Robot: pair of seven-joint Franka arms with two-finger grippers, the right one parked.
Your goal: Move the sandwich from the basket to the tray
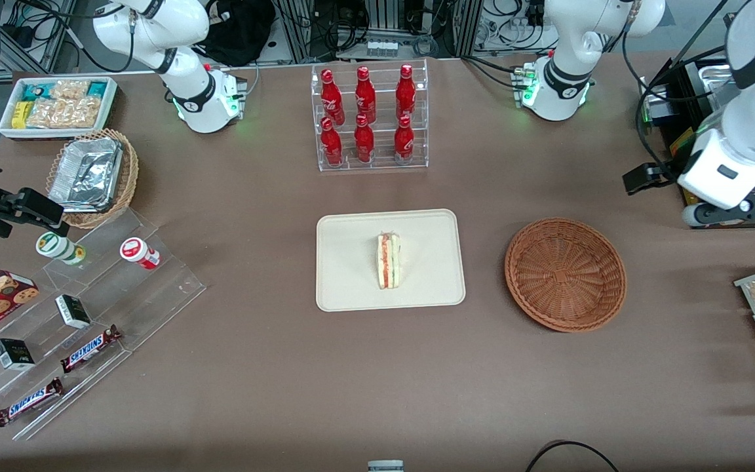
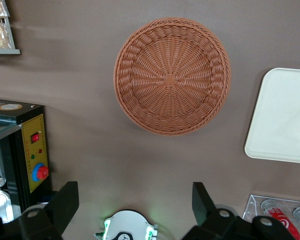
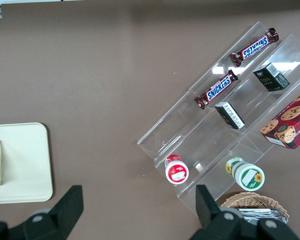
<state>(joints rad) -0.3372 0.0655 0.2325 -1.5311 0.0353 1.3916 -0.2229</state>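
Sandwich (image 1: 388,260) already on tray (image 1: 345,288), long axis toward front camera. Basket (image 1: 565,273) bare. Gripper (image 2: 135,202) wide open, holding nothing, raised over worktop (image 1: 272,380) near working arm's end, well apart from sandwich.

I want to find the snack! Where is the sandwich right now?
The sandwich lies on the cream tray mid-table, nearer the front camera than the red bottles. The basket beside it holds nothing, and the gripper hovers open above the table.
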